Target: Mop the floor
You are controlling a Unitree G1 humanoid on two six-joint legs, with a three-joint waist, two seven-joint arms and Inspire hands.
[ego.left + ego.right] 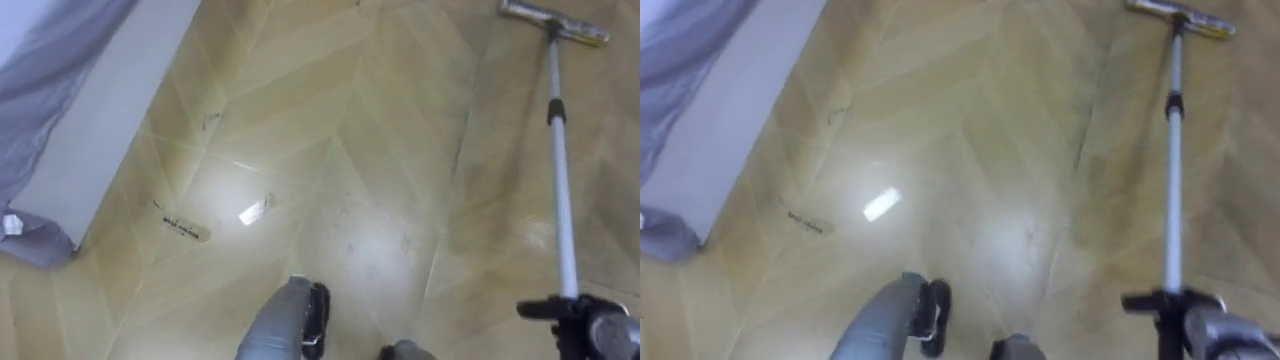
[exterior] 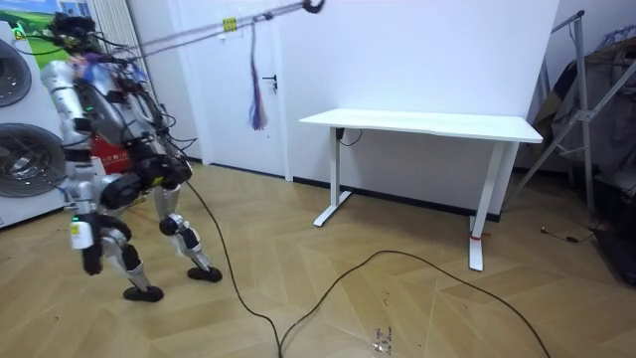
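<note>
The right hand (image 1: 592, 326) shows at the near end of the mop (image 1: 561, 190), its dark fingers wrapped round the bottom of the pole. From there the pole runs straight away over the wooden floor (image 1: 380, 150) to the flat mop head (image 1: 554, 22), which lies on the boards at the far end. Well left of the pole, about level with its middle, a small pale scrap (image 1: 257, 210) and a printed label strip (image 1: 182, 227) lie on the floor. Farther left of the mop is a long white panel (image 1: 105, 125) with grey cloth (image 1: 40, 80) draped over it. In the room view the robot stands well apart from a white desk (image 2: 427, 123). Its left hand (image 2: 159, 171) sits low by its waist, and I cannot tell its state.
</note>
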